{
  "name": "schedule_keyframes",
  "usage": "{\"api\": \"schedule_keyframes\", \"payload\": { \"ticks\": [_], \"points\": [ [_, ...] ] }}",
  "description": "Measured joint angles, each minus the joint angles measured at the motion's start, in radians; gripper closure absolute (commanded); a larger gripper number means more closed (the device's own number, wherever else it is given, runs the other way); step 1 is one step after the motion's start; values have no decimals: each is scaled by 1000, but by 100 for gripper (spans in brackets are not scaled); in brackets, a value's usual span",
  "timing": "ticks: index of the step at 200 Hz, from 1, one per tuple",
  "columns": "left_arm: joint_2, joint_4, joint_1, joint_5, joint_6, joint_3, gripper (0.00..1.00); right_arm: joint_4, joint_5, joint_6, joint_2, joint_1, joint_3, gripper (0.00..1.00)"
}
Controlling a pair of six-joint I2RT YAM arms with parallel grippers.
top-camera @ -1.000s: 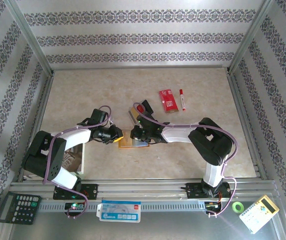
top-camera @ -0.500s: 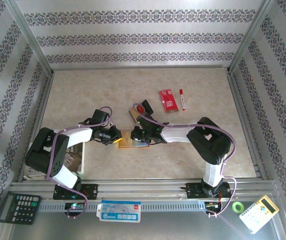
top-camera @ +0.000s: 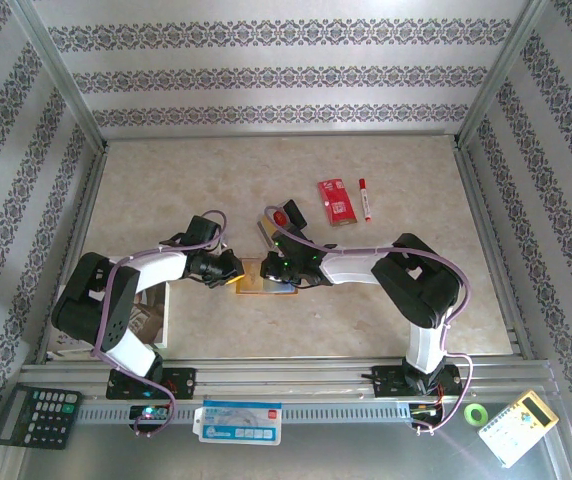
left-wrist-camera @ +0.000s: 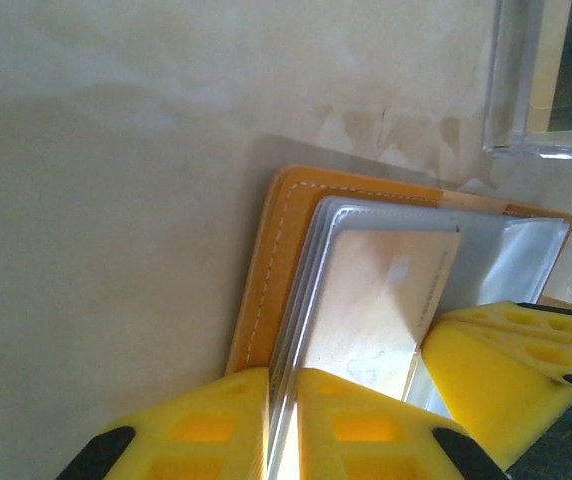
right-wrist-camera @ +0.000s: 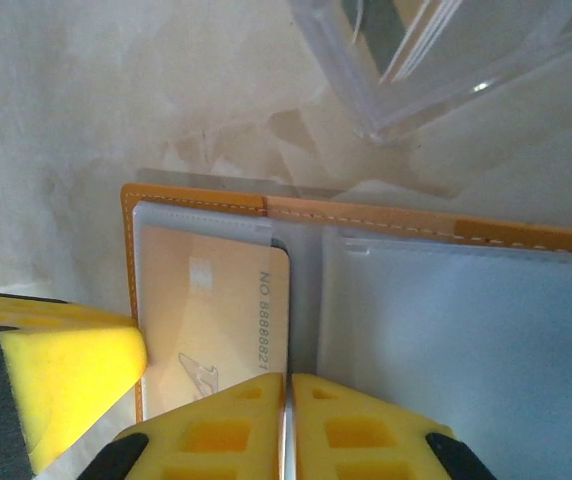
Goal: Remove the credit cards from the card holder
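Orange card holder [top-camera: 262, 283] lies open on the table [top-camera: 166, 180], between my two arms. My left gripper [left-wrist-camera: 282, 390] is pinched nearly closed on its clear pocket leaves [left-wrist-camera: 316, 260], I judge to pin the holder down. My right gripper [right-wrist-camera: 286, 390] is squeezed to a sliver, apparently on the inner edge of the tan credit card [right-wrist-camera: 216, 320] sitting in its sleeve, probably ready to draw it out.
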Motion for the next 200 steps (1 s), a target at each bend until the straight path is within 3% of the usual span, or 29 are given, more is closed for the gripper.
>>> {"api": "schedule_keyframes", "payload": {
  "ticks": [200],
  "points": [
    [16,-14,0,-3,34,23,86,11,-24,0,8,-3,2,85]
  ]
}}
